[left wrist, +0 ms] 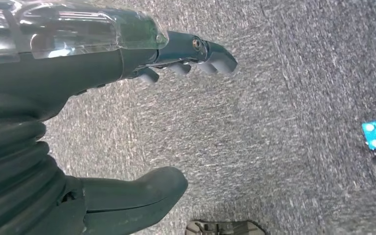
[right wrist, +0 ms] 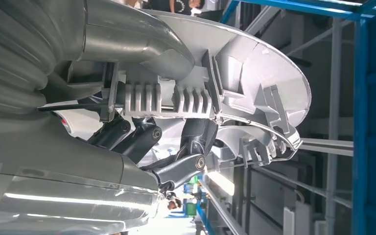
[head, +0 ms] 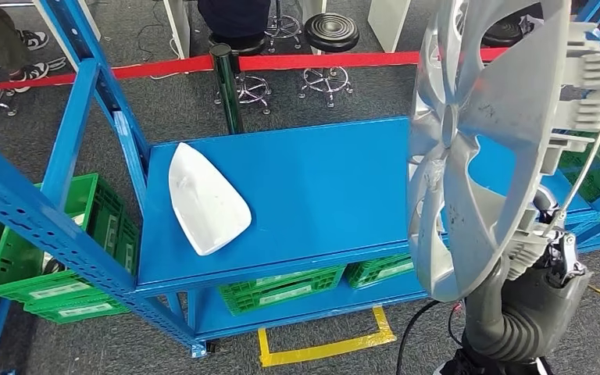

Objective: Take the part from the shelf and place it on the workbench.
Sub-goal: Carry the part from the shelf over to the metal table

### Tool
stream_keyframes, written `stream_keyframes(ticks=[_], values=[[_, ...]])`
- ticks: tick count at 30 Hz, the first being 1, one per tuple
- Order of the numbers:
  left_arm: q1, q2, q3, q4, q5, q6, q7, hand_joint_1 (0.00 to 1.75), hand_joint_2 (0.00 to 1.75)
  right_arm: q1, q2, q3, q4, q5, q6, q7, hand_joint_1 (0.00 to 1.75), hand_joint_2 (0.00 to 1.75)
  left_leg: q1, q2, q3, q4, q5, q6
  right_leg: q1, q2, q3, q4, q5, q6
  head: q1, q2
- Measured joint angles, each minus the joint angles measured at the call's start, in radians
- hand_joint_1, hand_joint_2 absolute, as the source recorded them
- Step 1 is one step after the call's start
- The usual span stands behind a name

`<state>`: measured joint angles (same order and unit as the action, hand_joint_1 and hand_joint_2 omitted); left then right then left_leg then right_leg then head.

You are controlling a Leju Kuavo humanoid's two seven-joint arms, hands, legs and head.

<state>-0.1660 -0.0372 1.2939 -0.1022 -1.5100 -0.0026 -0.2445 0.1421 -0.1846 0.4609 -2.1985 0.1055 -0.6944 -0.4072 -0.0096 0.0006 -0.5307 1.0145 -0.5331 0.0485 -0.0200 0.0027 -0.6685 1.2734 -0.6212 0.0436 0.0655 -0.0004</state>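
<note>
right hand (head: 543, 254) grips the silver wheel cover (head: 500, 117) by its rim — held upright

left hand (left wrist: 127, 122) open, holding nothing, above grey carpet (left wrist: 284, 122)

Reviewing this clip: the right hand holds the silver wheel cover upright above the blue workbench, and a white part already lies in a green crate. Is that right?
One detail is wrong. The white part lies on the bare top of the blue workbench, not in a green crate; the crates sit on lower shelves. The head view shows this. The right hand does hold the silver wheel cover upright.
</note>
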Motion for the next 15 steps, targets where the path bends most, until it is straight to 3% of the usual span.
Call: stream_keyframes(ticks=[2, 4, 8, 10, 13, 14, 15], values=[[0.000, -0.005, 0.000, 0.000, -0.004, -0.002, 0.001, 0.00, 1.75, 0.000, 0.000, 0.001, 0.001, 0.003, 0.000, 0.009, 1.75, 1.75, -0.002, -0.002, 0.003, 0.000, -0.001, -0.002, 0.004, 0.001, 0.042, -0.099, 0.073, -0.014, 0.003, 0.000], [-0.001, -0.012, 0.000, 0.001, -0.007, -0.004, 0.002, 0.00, 1.75, -0.001, 0.000, 0.002, 0.000, 0.006, 0.000, 0.015, 1.75, 1.75, -0.004, -0.003, 0.003, 0.001, -0.002, -0.009, 0.011, 0.001, 0.096, -0.210, 0.120, -0.029, 0.003, 0.000], [-0.001, -0.020, 0.000, 0.002, -0.010, -0.004, 0.003, 0.00, 1.75, -0.003, -0.001, 0.003, -0.004, 0.009, -0.001, 0.022, 1.75, 1.75, 0.000, -0.002, -0.004, 0.001, 0.001, -0.033, 0.017, -0.002, 0.114, -0.267, 0.130, -0.042, 0.003, 0.000], [-0.001, -0.023, 0.000, 0.003, -0.010, -0.004, 0.003, 0.00, 1.75, -0.004, 0.000, 0.003, -0.006, 0.009, -0.001, 0.022, 1.75, 1.75, 0.001, -0.002, -0.019, 0.036, -0.037, -0.045, 0.012, -0.006, 0.115, -0.288, 0.141, -0.053, -0.005, 0.000], [-0.001, -0.025, 0.000, 0.005, -0.011, -0.004, 0.003, 0.00, 1.75, -0.005, 0.000, 0.003, -0.007, 0.009, -0.001, 0.023, 1.75, 1.75, 0.013, -0.002, -0.082, 0.207, -0.145, -0.064, 0.011, -0.010, 0.100, -0.291, 0.155, -0.060, -0.022, 0.000], [0.000, -0.025, 0.000, 0.005, -0.011, -0.004, 0.003, 0.00, 1.75, -0.004, -0.001, 0.003, -0.007, 0.009, -0.001, 0.023, 1.75, 1.75, 0.017, -0.002, -0.094, 0.249, -0.159, -0.069, 0.010, -0.011, 0.092, -0.288, 0.159, -0.058, -0.025, 0.000], [0.000, -0.025, 0.000, 0.005, -0.011, -0.004, 0.003, 0.00, 1.75, -0.004, 0.000, 0.003, -0.007, 0.009, -0.001, 0.023, 1.75, 1.75, 0.022, -0.002, -0.091, 0.257, -0.154, -0.074, 0.009, -0.012, 0.084, -0.284, 0.163, -0.055, -0.027, 0.000]])
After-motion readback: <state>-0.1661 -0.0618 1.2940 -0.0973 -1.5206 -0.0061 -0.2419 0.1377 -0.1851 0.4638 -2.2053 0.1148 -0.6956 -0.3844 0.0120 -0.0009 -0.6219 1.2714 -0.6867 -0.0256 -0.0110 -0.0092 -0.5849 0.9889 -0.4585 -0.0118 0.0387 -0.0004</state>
